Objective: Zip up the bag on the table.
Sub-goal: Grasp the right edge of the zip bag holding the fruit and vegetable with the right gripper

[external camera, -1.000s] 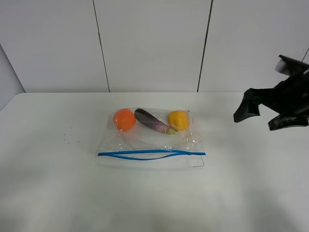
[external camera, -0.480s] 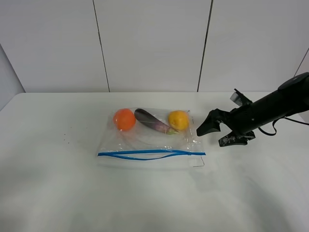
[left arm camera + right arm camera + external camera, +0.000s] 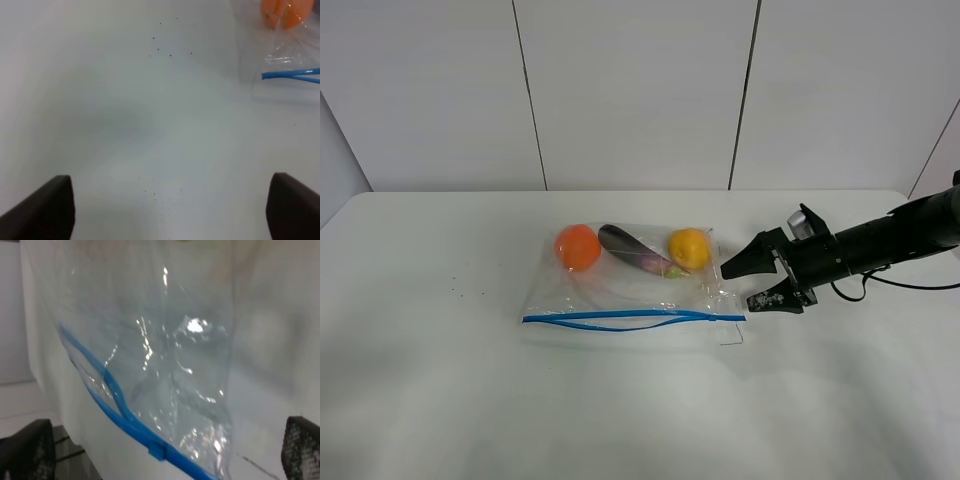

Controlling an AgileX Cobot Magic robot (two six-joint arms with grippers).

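- Changes on the left side of the bench [image 3: 420,400]?
- None that I can tell. The left jaws show only in the left wrist view, spread wide over bare bench with a few dark specks [image 3: 170,55], holding nothing. That view catches just the orange [image 3: 282,12] and one end of the blue zip strip [image 3: 292,75].
- And the bag [image 3: 620,290]?
- It lies flat mid-bench where it was, with the orange, an aubergine [image 3: 635,252] and a yellow fruit [image 3: 689,248] along its far side and the strip toward the camera. The strip's two tracks bow apart through the middle, so it isn't zipped yet.
- Then the right?
- That's what moved. A second ago the right arm [image 3: 890,235] hung high off to the side. Now it is low, and the right jaws, apart and empty, sit just beside the bag's right edge. I'd judge it's lining up on that end of the strip.
- Is there a slider?
- The high camera doesn't resolve one. The right wrist view, though blurred, shows a small blue tab [image 3: 156,452] on the strip close ahead. Only the high view shows both ends.
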